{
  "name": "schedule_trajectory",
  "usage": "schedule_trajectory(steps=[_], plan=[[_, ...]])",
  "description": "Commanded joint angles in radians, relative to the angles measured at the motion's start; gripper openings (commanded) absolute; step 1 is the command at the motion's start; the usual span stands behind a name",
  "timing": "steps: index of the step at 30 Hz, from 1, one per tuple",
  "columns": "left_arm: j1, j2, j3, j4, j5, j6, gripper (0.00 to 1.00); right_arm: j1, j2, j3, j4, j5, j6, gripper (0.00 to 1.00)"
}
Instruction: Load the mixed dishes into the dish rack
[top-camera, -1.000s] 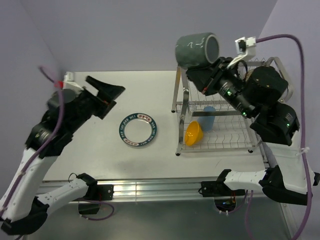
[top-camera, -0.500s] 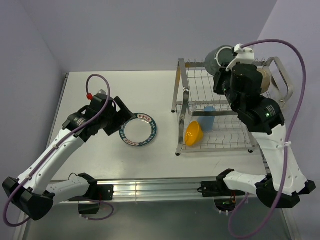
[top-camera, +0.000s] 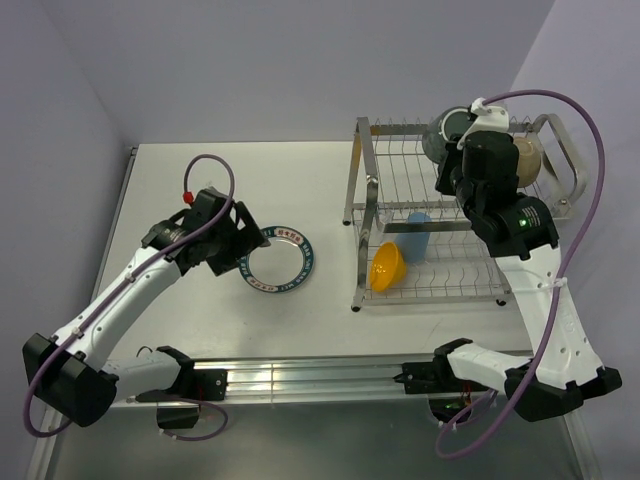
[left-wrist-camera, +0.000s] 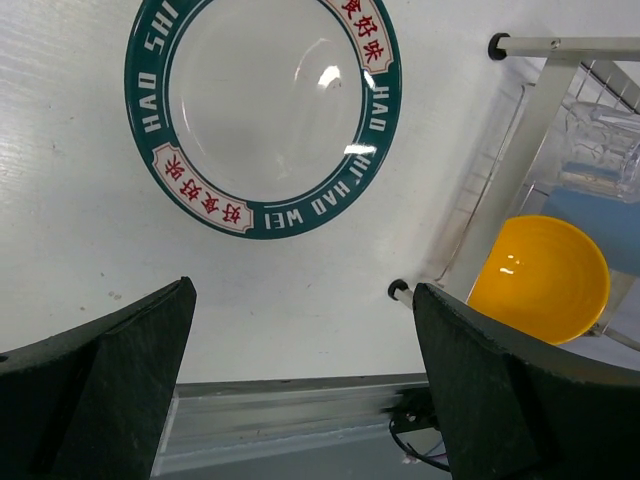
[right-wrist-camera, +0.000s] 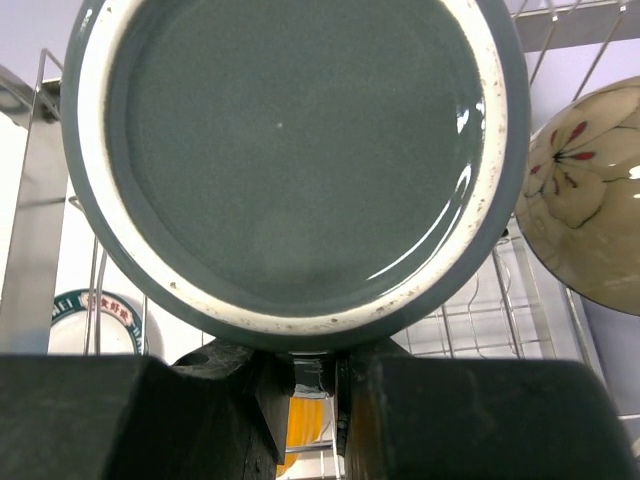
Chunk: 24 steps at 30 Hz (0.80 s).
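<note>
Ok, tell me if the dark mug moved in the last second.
Yes. The dark mug has gone rightward, from above the left post of the dish rack to over its upper tier.

Closed in by matte lilac walls: back wall (top-camera: 300, 70) straight across, left wall (top-camera: 50, 150) and right wall (top-camera: 600, 60) slanting in at the sides. Set against them, a white rectangular tabletop (top-camera: 300, 180), matte, faintly speckled and scuffed up close in the left wrist view. Edged along the near side by a silver aluminium rail (top-camera: 310, 375) with lengthwise grooves, catching bright glare near the middle. Below the rail, a dull grey surface (top-camera: 330, 440), too plain to identify. Lit evenly and softly, with only faint shadows on the white.
</note>
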Motion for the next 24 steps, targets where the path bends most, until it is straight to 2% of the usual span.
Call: schedule_trajectory(steps=[1,24], plan=[[0.01,0.027,0.004,0.014,0.021,0.033,0.96,-0.021,-0.037,0.005,0.12,-0.001,0.002,0.0],[0.087,0.084,-0.034,-0.046,-0.038,0.017,0.99,-0.067,-0.039,-0.071,0.078,0.008,0.014,0.0]])
